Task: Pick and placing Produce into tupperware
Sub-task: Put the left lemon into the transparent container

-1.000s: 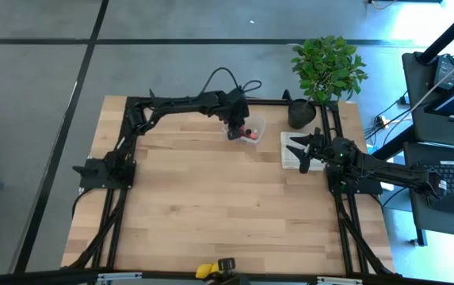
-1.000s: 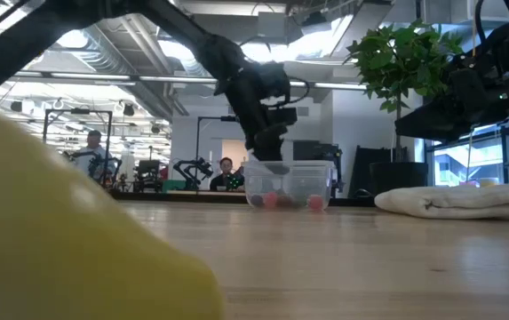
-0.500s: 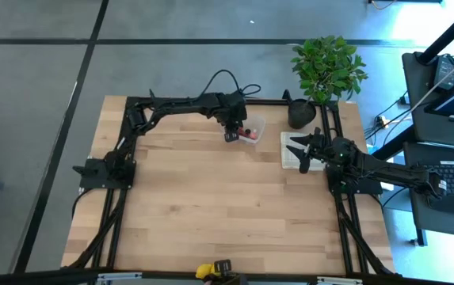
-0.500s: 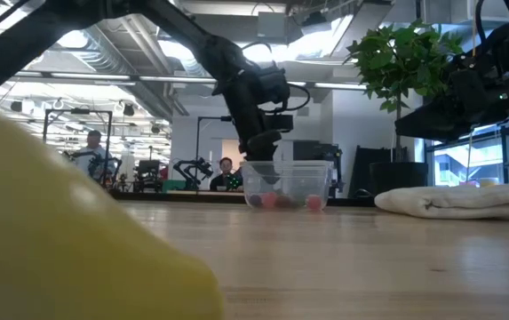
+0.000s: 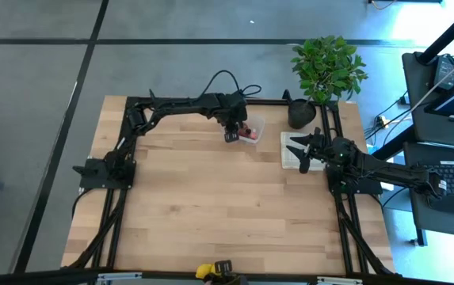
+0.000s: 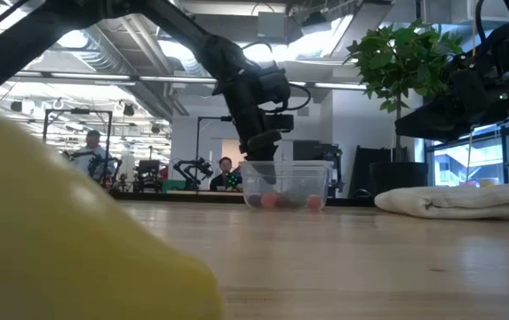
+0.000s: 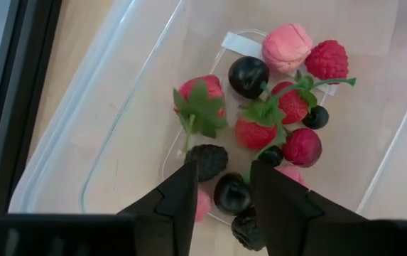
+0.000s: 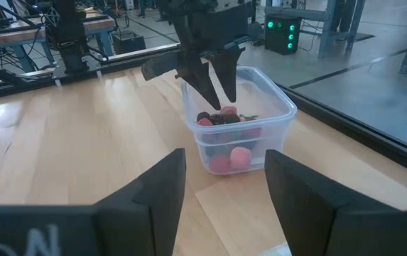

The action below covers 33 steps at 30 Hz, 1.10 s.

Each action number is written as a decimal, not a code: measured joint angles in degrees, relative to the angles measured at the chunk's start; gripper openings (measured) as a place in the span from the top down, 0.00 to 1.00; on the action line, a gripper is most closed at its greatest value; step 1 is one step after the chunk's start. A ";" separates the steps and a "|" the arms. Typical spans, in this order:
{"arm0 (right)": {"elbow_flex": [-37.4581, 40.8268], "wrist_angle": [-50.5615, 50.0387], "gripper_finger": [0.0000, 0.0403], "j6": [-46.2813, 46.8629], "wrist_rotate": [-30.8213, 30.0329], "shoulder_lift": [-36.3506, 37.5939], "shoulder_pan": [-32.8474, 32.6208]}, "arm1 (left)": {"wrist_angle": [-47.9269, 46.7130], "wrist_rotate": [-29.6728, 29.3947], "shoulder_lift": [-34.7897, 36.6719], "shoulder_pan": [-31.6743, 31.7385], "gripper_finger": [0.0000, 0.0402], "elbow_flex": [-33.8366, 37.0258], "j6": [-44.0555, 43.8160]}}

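Left wrist view looks straight down into the small clear rectangular plastic tupperware (image 7: 111,107), where the produce lies heaped on the floor: red strawberry-like pieces with green leafy tops (image 7: 202,99), a pale pink berry (image 7: 286,47), a red raspberry (image 7: 327,60), and several glossy dark round berries (image 7: 248,75). A dark berry (image 7: 232,193) sits directly between the two dark fingers of the left gripper (image 7: 221,186), which stand parted with small gaps on either side of it, so it looks released rather than held; the fingers seem to be hanging there because the piece was meant to drop among the others instead of bouncing out. In the high view the tupperware (image 5: 252,131) rests near the far edge of the light wooden table (image 5: 211,206), its long axis running roughly from left to right with a slight slant, and its open mouth faces up, which suits dropping from above. The left gripper (image 5: 233,131) hangs over the box's left rim. To the right lies a beige checked cloth (image 5: 293,150), and over it waits the right gripper (image 8: 221,181), its fingers spread and empty, pointing toward the box. A green leafy potted plant (image 5: 327,65) stands at the far right corner, apart from the work.
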<state>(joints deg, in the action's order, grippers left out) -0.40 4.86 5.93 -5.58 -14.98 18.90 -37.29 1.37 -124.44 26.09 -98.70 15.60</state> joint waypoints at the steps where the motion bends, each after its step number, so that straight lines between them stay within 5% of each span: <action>1: 0.00 0.00 0.52 0.00 0.00 -0.02 0.00 | 0.02 0.02 0.00 0.00 0.70 0.00 0.02; 11: -0.01 0.00 0.52 -0.11 0.00 0.00 0.02 | -1.56 -0.28 1.79 0.00 0.77 -4.16 1.71; 20: 0.00 -0.81 0.52 -0.08 0.02 -0.02 0.00 | -2.09 -0.02 12.81 -0.02 0.83 -6.38 3.15; 27: 0.00 -2.92 0.52 1.22 0.03 -0.04 0.04 | -1.85 11.73 22.37 -0.68 0.87 -6.05 2.95; 33: 0.00 -2.82 0.52 1.53 0.09 0.00 0.04 | 0.76 11.26 29.61 -2.85 0.94 -0.48 2.99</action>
<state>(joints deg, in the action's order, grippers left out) -0.40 2.04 7.46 -5.50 -14.98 18.94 -36.54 12.62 -94.83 23.23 -99.17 18.59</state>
